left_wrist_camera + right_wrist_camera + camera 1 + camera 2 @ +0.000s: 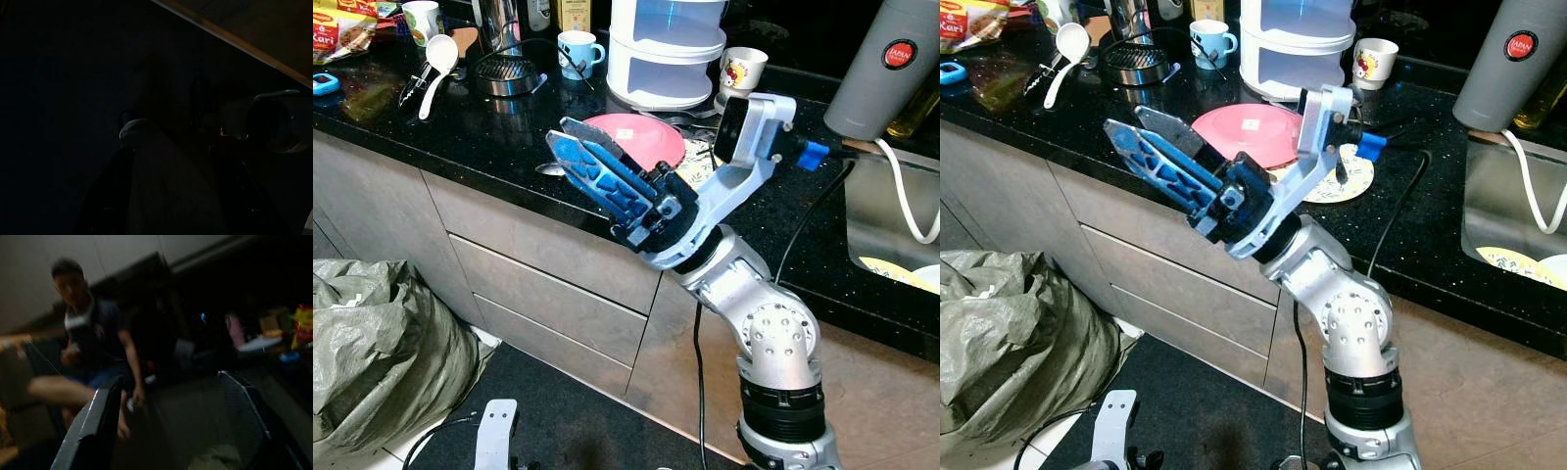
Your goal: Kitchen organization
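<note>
The black tabletop [460, 137] carries nearly everything the tidying concerns, and by my judgement the work has hardly begun: it is crowded and nothing is held. From large to small, a grey thermos [891, 59] stands at the far right beside the sink [876, 211], a white stacked container [666, 49] sits at the back, a pink plate [641, 137] lies near the front edge, then a blue mug [578, 51], a cartoon mug [742, 70] and a white spoon [438, 61].

The right end effector [592, 162] hangs in the air before the tabletop's front edge, its fingers parted a little and empty. In the right wrist view a seated person [93, 342] appears, blurred. The left arm hangs idle; its fingers cannot be judged.

Readable writing: "JAPAN" on the thermos's red badge. The yellow-and-red food packet [342, 24] has lettering that partly reads "Kari".
</note>
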Robot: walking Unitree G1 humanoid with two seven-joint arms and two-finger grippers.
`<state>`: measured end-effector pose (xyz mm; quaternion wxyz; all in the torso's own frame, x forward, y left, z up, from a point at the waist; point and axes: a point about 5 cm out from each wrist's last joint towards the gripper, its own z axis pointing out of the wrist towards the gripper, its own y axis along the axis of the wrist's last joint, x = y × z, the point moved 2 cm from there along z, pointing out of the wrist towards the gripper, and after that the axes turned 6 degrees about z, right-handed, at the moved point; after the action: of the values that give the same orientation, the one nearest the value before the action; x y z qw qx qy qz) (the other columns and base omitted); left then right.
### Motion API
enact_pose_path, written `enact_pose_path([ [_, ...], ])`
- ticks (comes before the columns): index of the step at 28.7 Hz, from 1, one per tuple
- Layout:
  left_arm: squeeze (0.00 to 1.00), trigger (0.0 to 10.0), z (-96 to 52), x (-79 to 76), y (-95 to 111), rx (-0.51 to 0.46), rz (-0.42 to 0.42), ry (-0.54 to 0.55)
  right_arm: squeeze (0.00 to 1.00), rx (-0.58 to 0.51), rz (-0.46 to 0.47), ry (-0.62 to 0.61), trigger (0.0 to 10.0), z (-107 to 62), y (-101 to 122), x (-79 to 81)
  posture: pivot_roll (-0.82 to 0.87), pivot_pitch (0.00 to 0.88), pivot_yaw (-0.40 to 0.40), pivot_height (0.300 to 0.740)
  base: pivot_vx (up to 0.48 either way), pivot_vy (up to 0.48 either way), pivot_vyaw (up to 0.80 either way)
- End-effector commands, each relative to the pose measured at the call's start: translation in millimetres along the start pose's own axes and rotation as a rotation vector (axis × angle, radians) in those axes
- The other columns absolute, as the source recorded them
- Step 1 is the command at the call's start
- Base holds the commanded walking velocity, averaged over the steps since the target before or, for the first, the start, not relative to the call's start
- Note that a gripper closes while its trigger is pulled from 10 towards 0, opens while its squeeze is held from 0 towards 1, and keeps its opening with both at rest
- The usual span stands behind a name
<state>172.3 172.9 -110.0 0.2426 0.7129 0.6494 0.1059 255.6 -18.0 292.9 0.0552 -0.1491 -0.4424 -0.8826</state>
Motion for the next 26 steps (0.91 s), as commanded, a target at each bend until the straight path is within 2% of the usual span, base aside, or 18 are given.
enact_pose_path([
  [1,0.0,10.0,-2.2,4.6,-8,0.026,0.012,0.01,0.0,0.077,-0.083,-0.01,10.0,0.4,-10,-1.3,-0.01,0.043,-0.025,0.74,0.0,0.0,0.0],
  [4,0.0,10.0,-2.6,5.6,-8,0.026,0.012,0.013,0.0,0.257,-0.317,-0.053,10.0,0.6,-27,-9.6,-0.01,0.042,-0.024,0.74,0.0,0.0,0.0],
  [5,0.0,10.0,-2.8,6.2,-8,0.026,0.012,0.014,0.0,0.391,-0.545,-0.095,10.0,-0.4,-35,-22.1,-0.01,0.042,-0.025,0.74,0.0,0.0,0.0],
  [6,0.0,10.0,-2.9,6.5,-9,0.026,0.012,0.014,0.0,0.455,-0.65,-0.094,10.0,-1.6,-39,-26.5,-0.01,0.042,-0.025,0.74,0.0,0.0,0.0],
  [8,0.0,10.0,-3.3,7.2,-9,0.028,0.013,0.015,0.0,0.505,-0.803,-0.103,10.0,-1.3,-37,-32.4,-0.01,0.042,-0.023,0.74,0.0,0.0,0.0],
  [9,0.0,10.0,-3.3,7.2,-9,0.028,0.013,0.015,0.0,0.505,-0.803,-0.103,10.0,-1.3,-37,-32.4,-0.01,0.042,-0.023,0.74,0.0,0.0,0.0],
  [10,0.0,10.0,-3.5,7.7,-10,0.028,0.012,0.016,0.0,0.531,-0.879,-0.109,10.0,-0.4,-34,-34.7,-0.01,0.041,-0.027,0.74,0.0,0.0,0.0],
  [16,0.0,10.0,-4.3,9.5,-11,0.027,0.015,0.018,0.0,0.56,-0.951,-0.122,10.0,-2.2,-36,-41.1,-0.01,0.041,-0.027,0.74,0.0,0.0,0.0],
  [20,0.0,10.0,-2.3,4.4,-8,0.021,0.022,0.004,0.0,0.534,-0.933,-0.125,10.0,-3.2,-40,-42.8,-0.01,0.04,-0.028,0.74,0.0,0.0,0.0],
  [26,0.0,10.0,-0.6,-0.4,-5,0.014,0.024,-0.011,0.0,0.546,-0.95,-0.121,10.0,-4.1,-44,-43.8,-0.01,0.04,-0.028,0.74,0.295,0.0,0.0],
])
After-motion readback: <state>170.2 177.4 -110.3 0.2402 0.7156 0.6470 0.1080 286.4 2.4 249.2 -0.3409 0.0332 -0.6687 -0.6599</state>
